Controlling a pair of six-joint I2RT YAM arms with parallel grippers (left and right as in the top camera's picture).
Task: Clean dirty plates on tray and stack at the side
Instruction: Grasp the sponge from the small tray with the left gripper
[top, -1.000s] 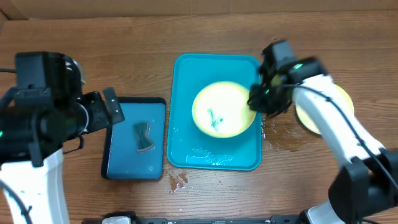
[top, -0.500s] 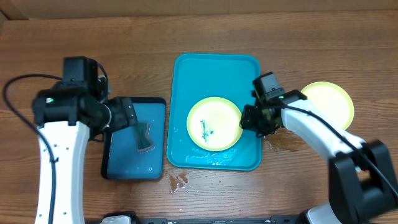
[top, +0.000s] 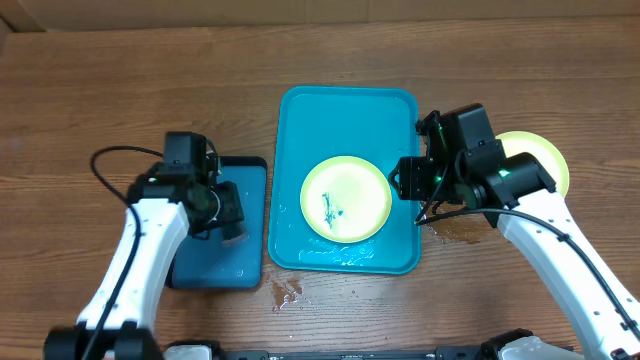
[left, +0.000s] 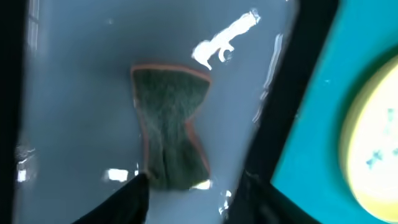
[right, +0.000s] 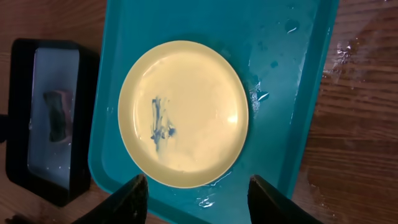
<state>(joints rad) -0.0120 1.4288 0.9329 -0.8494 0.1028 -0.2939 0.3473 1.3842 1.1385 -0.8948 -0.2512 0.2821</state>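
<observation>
One pale yellow plate (top: 346, 198) with a dark blue-green smear lies flat in the turquoise tray (top: 345, 115); the right wrist view has the same plate (right: 183, 115) and tray (right: 292, 74). My right gripper (top: 410, 180) hangs open over the tray's right rim; its open jaws (right: 202, 199) stand just short of the plate's near edge, with nothing between them. A second yellow plate (top: 540, 160) rests on the bare wood at the right, partly under my right arm. My left gripper (left: 189, 202) is open, and the near end of the green sponge (left: 168, 134) lies below its fingertips.
The sponge lies in a small dark-rimmed blue tray (top: 215, 275) holding water, left of the turquoise tray. Wet patches sit on the wood by the turquoise tray's right corner (top: 455, 225) and in front of it (top: 285, 292). A cardboard wall runs along the back.
My right gripper lowered the smeared plate into the tray, opened and let it go. My left arm came down over the sponge tray and its jaws narrowed above the sponge's end.
</observation>
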